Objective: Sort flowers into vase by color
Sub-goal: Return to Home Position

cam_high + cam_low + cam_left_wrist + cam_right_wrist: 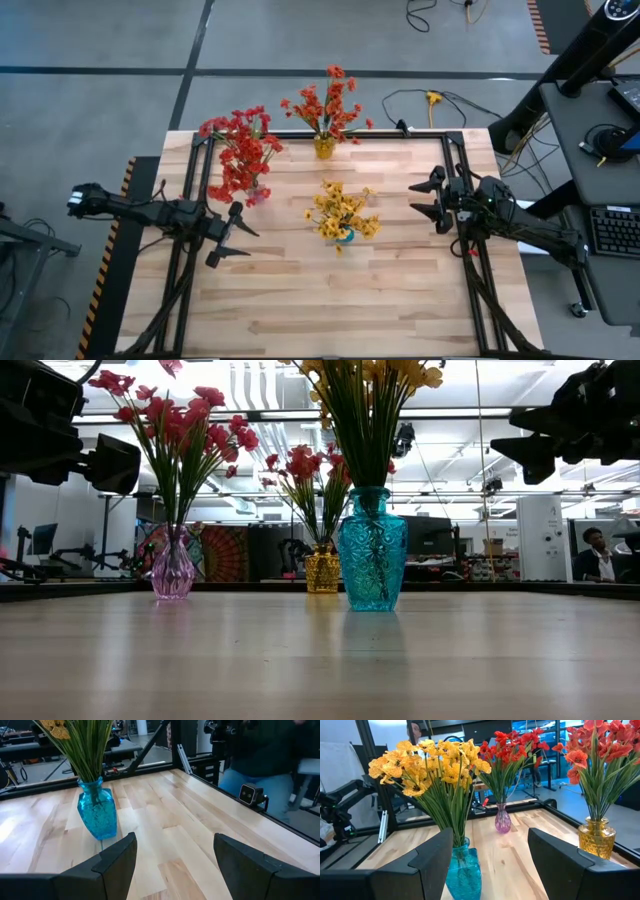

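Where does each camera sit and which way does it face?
High: overhead, straight down on the table; left gripper and right gripper show.
Low: table height, level across at the blue vase; arms at upper corners.
Left wrist: past own open fingers toward blue vase.
Right wrist: past own open fingers at pink vase, yellow vase.
All share the blue vase.

The low view's top edge crops the yellow flowers [370, 410] (blooms mostly lost). The blue vase [465, 872] runs off the right wrist view's bottom. A person [260, 760] beyond the counter [190, 820] is blurred.
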